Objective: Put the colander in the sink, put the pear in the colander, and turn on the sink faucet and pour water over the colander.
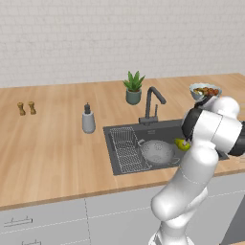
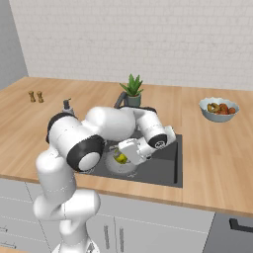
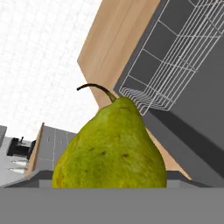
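The colander (image 1: pixel 158 152) sits in the sink (image 1: pixel 139 129); fingers grasp the pear (image 3: pixel 111 148) above it (faucet (image 1: pixel 152 103) untouched)

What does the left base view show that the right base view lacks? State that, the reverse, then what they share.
Left: the wire rack, the whole faucet, and the colander unobstructed in the sink. Right: the hand holding the pear over the sink. Shared: pear, plant, fruit bowl, soap bottle.
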Available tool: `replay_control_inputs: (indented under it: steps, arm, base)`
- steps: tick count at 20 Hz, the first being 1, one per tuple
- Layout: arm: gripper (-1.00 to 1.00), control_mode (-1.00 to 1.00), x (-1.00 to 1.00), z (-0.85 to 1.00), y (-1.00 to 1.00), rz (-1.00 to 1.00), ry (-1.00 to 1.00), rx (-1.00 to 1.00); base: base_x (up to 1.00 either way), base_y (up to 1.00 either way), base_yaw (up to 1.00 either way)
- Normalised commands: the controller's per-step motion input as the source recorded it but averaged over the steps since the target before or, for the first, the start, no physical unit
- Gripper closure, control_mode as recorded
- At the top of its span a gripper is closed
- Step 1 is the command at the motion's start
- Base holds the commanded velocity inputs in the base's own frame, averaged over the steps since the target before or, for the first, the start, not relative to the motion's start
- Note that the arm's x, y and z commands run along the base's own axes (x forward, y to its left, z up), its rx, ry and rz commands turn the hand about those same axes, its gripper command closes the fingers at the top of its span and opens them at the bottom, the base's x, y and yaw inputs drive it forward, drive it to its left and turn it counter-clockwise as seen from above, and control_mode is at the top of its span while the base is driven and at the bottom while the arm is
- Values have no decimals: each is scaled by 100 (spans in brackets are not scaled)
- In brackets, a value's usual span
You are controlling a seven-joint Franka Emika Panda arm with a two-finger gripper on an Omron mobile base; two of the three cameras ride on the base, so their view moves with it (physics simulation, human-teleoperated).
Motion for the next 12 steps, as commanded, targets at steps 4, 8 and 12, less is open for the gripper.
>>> replay_control_inputs:
  steps: [4, 8, 12]
  arm:
    - [100, -100, 1, 0, 0, 5, -14, 9]
    - [100, -100, 14, -6, 2, 0, -21, 1]
    - [100, -100, 18, -9, 7, -1, -25, 0]
  base:
    - [0, 0, 0]
    - [0, 0, 0]
    - [0, 0, 0]
